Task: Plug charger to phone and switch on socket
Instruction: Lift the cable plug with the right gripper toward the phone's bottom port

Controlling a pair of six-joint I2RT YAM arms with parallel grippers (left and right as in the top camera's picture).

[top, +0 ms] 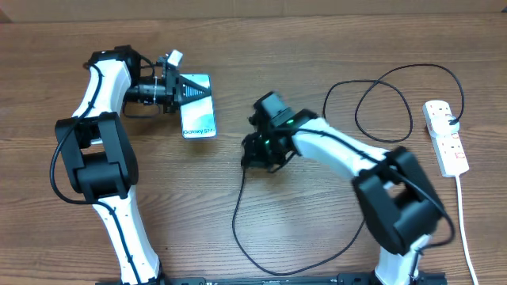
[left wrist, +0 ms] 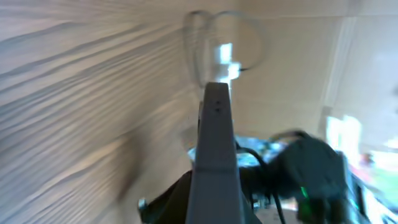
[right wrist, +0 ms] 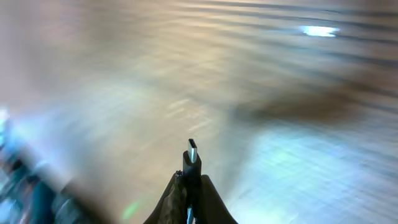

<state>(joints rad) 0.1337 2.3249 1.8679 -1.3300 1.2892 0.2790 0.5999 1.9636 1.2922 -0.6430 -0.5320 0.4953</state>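
Observation:
The phone (top: 199, 109), teal screen with dark "Galaxy" lettering, is held off the table by my left gripper (top: 184, 92), which is shut on its far end. In the left wrist view the phone (left wrist: 216, 155) shows edge-on between the fingers. My right gripper (top: 252, 153) is shut on the charger's black plug tip (right wrist: 192, 163), whose metal end sticks out past the fingers (right wrist: 191, 186). The thin black charger cable (top: 238, 214) runs from it in loops across the table. The socket (top: 445, 136) lies at the far right with a black plug in it.
The strip's white lead (top: 465, 229) runs down the right edge. More cable loops (top: 380, 103) lie at the back right. Both wrist views are blurred. The right arm (top: 341, 146) stretches across the middle of the table.

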